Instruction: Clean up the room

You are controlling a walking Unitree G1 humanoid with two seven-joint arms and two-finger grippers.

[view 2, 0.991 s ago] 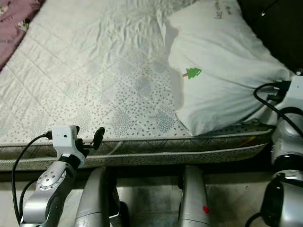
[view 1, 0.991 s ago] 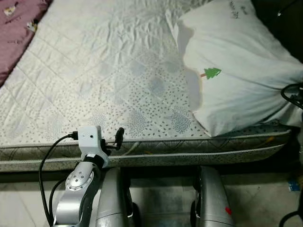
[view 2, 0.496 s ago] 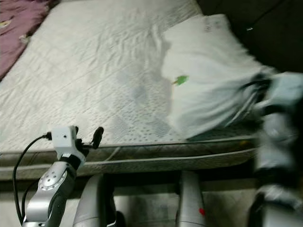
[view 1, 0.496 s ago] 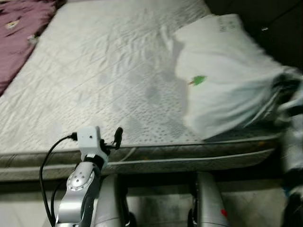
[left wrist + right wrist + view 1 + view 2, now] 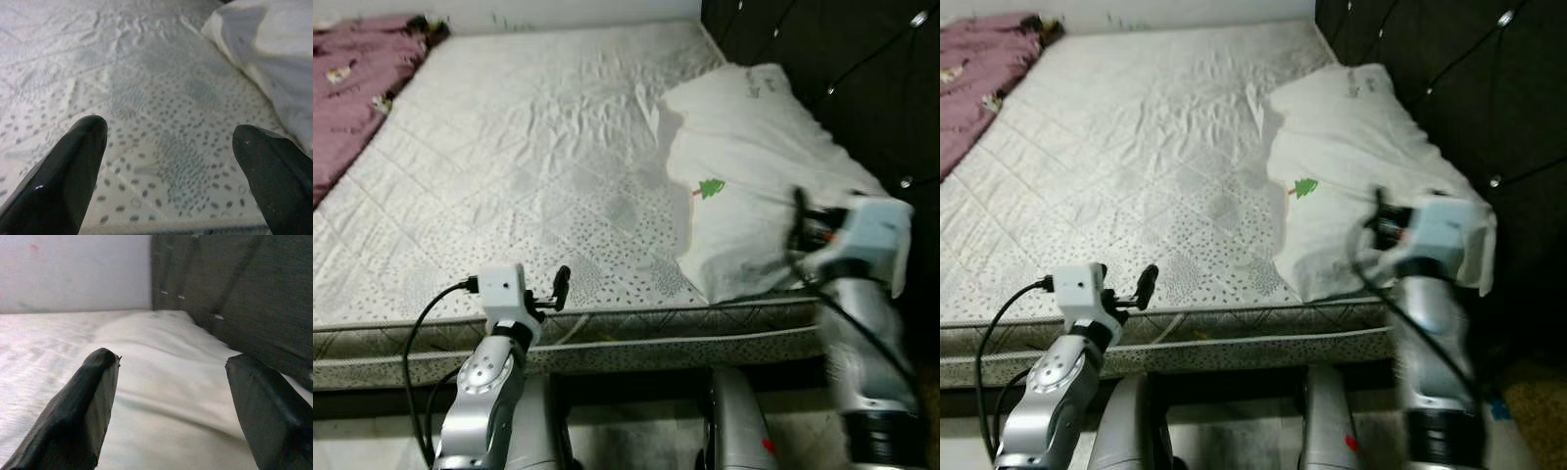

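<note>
Right gripper point(image 5: 166, 396) spread wide, empty, apparently above pillow point(image 5: 754, 166); left gripper point(image 5: 168, 161) likewise spread, at mattress point(image 5: 509, 147) edge.

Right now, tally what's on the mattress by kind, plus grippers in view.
White pillow: 1
Purple blanket: 1
Grippers: 2, the left gripper at the near mattress edge, the right gripper over the pillow, both open
Total: 4

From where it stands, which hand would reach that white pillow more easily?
Probably the right hand: it is raised beside the pillow, open, with the pillow just ahead between its fingers. The left hand, also open, sits at the mattress edge, well away from the pillow.
</note>
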